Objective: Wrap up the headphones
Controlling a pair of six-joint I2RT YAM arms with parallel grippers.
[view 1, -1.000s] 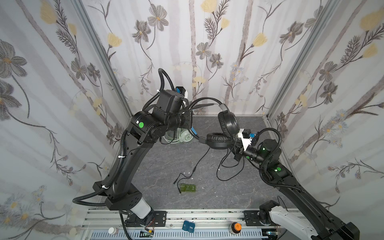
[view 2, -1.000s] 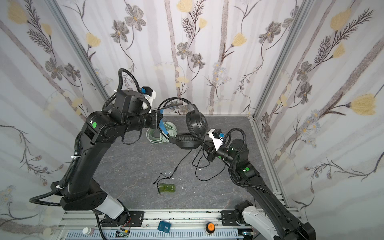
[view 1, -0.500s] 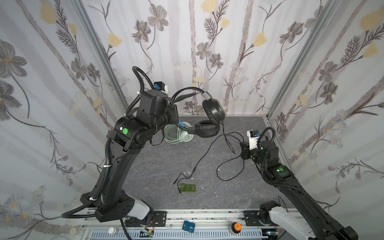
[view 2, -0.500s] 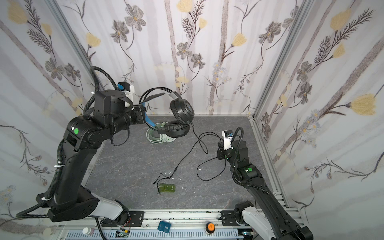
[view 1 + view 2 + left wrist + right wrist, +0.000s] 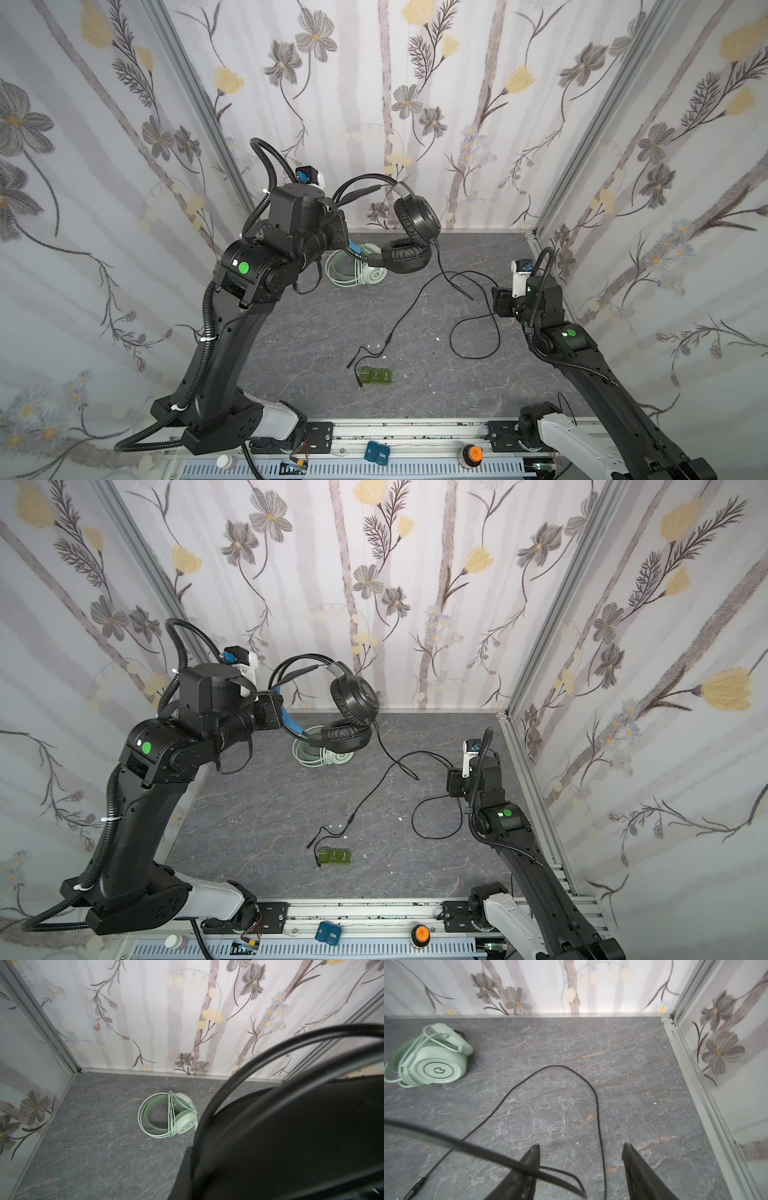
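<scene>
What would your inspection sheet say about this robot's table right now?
Surface: grey marbled tabletop, few white specks.
Job's things: black headphones held in the air; mint green headphones lying at the back.
Clutter: small green blocks near the front.
Grippers: left gripper shut on the black headphones' headband; right gripper open, holding nothing.
Cables: black cable hangs from an earcup and trails loose across the tabletop; pale green cable wound round the mint green headphones.
Surroundings: flowered walls on three sides.
</scene>
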